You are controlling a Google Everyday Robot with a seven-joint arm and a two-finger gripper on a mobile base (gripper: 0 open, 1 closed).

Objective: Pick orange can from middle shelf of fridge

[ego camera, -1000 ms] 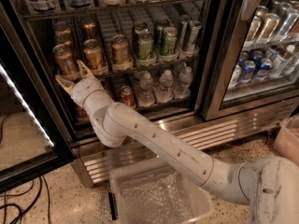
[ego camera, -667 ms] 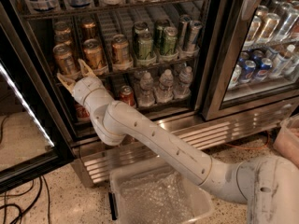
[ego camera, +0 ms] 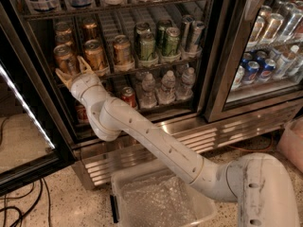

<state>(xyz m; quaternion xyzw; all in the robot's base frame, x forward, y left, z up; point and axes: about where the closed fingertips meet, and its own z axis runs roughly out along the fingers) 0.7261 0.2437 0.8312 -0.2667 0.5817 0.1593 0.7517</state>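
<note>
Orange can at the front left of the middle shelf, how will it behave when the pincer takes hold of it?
The orange can is smooth metal, so probably rigid but a bit slippery. Standing tall and upright on the wire middle shelf, it may tip if the open pincer, at its base, nudges it. Being round, it likely rolls if toppled.

Five orange cans; several water bottles; one gripper, at middle shelf front, left end.

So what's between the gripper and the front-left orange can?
Nothing, per the camera view: the open gripper sits at the shelf edge just under that orange can.
</note>
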